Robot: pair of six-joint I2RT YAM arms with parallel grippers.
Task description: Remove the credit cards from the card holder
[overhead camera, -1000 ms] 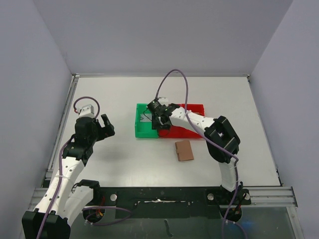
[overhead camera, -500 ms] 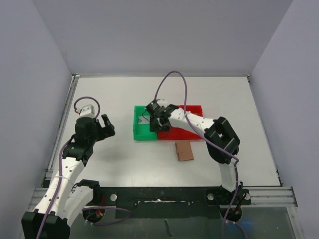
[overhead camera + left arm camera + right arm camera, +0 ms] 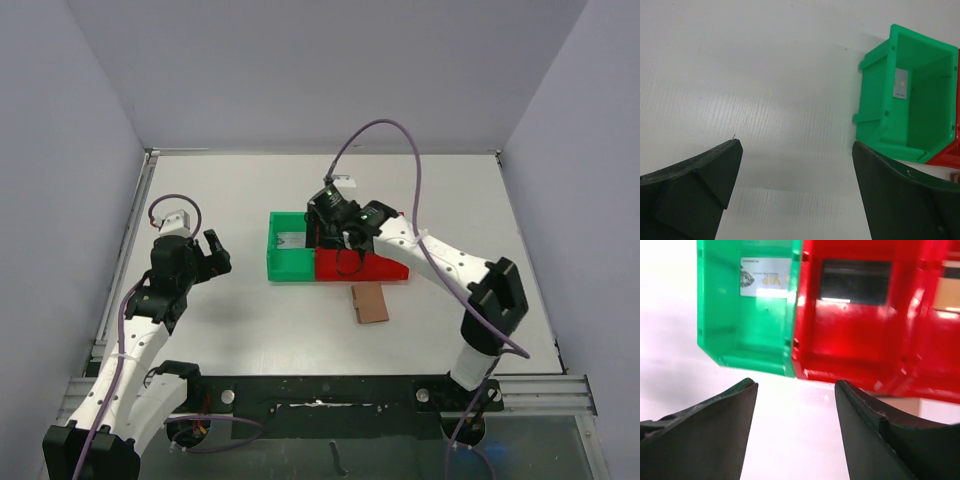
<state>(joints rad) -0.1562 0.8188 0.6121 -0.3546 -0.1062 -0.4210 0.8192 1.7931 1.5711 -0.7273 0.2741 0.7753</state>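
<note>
Right tool (image 3: 796,385): jaws apart, empty, by the red bin (image 3: 840,345).
Left tool (image 3: 797,144): jaws wide apart, empty.
Risk: we fear a finger clips the bin wall, shoving it onto the card holder (image 3: 370,303).

Left arm (image 3: 128,340) is folded close to its base. The left gripper (image 3: 796,146) points forward and right, its fingers spread wide with nothing between them. Right arm (image 3: 452,262) stretches forward and to the left. The right gripper (image 3: 796,384) is angled downward, fingers apart and seemingly empty, though they are hard to make out from above.
</note>
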